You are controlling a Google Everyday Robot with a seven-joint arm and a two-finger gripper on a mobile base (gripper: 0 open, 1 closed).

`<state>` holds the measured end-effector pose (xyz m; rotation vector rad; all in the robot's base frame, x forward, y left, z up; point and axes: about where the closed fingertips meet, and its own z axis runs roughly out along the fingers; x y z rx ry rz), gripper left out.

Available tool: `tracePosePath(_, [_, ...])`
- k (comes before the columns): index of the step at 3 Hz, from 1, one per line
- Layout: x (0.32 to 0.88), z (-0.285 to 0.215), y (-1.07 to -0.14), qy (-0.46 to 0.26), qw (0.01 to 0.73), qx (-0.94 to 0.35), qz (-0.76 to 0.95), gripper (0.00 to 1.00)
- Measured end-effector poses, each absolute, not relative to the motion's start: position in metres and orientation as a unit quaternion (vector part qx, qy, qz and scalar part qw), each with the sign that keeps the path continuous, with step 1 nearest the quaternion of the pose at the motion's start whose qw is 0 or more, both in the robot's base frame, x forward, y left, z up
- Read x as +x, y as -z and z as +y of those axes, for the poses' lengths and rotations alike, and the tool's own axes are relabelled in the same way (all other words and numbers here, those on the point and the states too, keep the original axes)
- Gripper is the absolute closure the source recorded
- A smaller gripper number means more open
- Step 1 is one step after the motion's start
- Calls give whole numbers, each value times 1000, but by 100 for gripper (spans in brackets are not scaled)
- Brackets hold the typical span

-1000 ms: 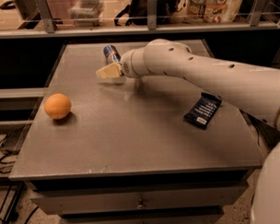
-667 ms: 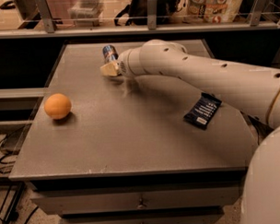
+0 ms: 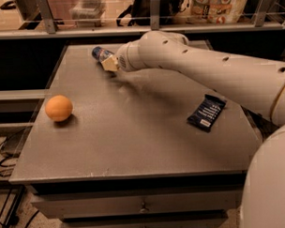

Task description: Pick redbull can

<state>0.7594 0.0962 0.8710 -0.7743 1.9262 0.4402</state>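
The redbull can [image 3: 100,53], blue and silver, lies tilted at the far left part of the grey table top [image 3: 133,130]. My gripper [image 3: 110,64] is at the end of the white arm [image 3: 202,67], which reaches in from the right. The gripper's cream tip sits right against the can's near right end and covers part of it. Whether the can is held does not show.
An orange [image 3: 58,108] sits near the table's left edge. A flat dark blue snack wrapper [image 3: 206,112] lies at the right, under the arm. A railing and shelf with bags run behind the table. Drawers are below the front edge.
The gripper has moved a little farther back and to the left. The can has shifted left along with it.
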Motion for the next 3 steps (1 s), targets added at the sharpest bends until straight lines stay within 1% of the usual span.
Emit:
tracePosePath(1, [753, 89, -919, -162, 499, -344, 779, 100])
tracePosePath(2, [746, 77, -989, -137, 524, -381, 750, 100])
tracePosePath(3, [746, 78, -989, -137, 524, -381, 750, 100])
